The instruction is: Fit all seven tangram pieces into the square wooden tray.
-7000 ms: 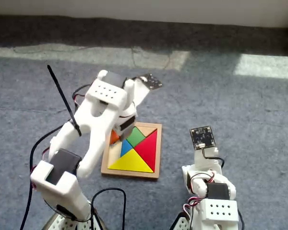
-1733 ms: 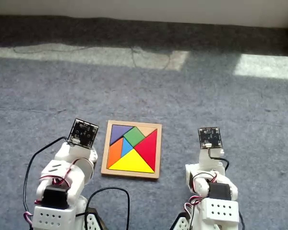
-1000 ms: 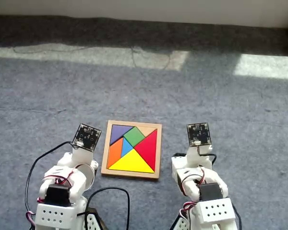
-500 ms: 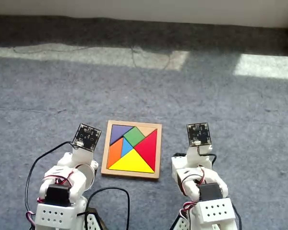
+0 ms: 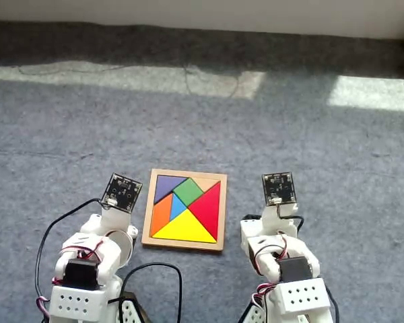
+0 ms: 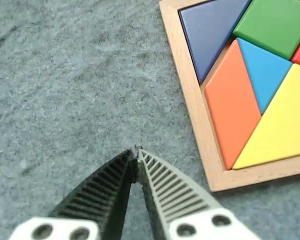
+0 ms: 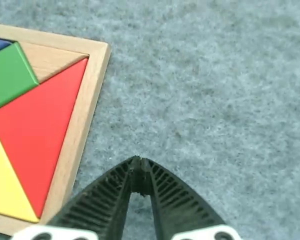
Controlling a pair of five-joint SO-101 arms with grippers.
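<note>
The square wooden tray (image 5: 148, 222) lies on the carpet between the two arms. In it sit a purple piece (image 5: 163, 186), a green square (image 5: 188, 191), an orange piece (image 5: 161, 213), a small blue triangle (image 5: 177, 205), a red triangle (image 5: 207, 205) and a yellow triangle (image 5: 184, 229). A bare wooden triangle (image 5: 205, 182) shows at the tray's far edge. My left gripper (image 6: 137, 150) is shut and holds nothing, low over the carpet beside the tray's rim (image 6: 190, 100). My right gripper (image 7: 137, 161) is shut too, over the carpet near the other rim (image 7: 92, 95).
The left arm (image 5: 97, 249) and the right arm (image 5: 279, 249) are folded back at the near edge, one on each side of the tray. Grey carpet stretches far beyond the tray, with a dark strip along the back wall.
The left arm, earlier stretched over the tray, has folded back to the near left. The right arm has turned slightly toward the tray. Nothing has moved in the last second.
</note>
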